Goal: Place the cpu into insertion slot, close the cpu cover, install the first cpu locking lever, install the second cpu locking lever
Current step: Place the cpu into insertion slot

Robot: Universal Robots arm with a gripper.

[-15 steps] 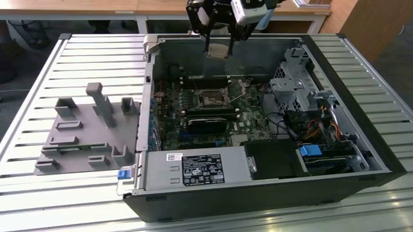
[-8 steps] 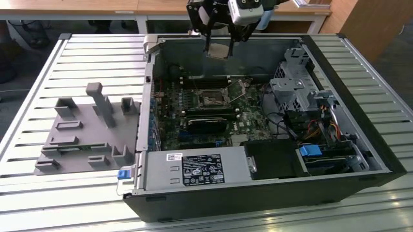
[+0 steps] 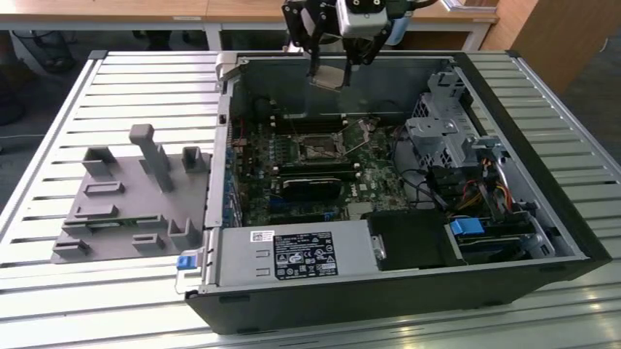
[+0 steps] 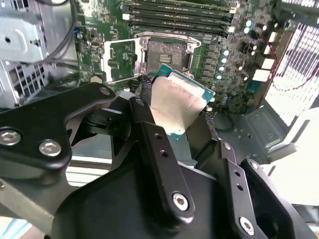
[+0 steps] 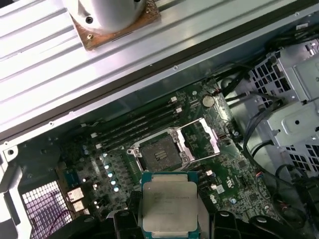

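My gripper (image 3: 331, 67) hangs above the open computer case (image 3: 543, 240), shut on the cpu (image 3: 328, 75), a small square chip with a pale metal face. Both wrist views show the cpu (image 4: 177, 102) (image 5: 169, 204) clamped by its edges between the black fingers (image 4: 149, 134). Below it on the green board lies the insertion slot (image 3: 315, 150) (image 4: 167, 52) (image 5: 159, 152), dark in the middle and uncovered. The cpu cover (image 4: 119, 59) (image 5: 200, 138) is flipped open beside the slot. The chip is well above the slot, not touching it.
Long memory slots (image 4: 174, 17) run beside the socket. A black card (image 3: 310, 187) sits on the board nearer the power supply (image 3: 291, 254). A metal drive cage (image 3: 441, 138) and cables fill the exterior view's right. A grey fixture (image 3: 126, 203) stands left of the case.
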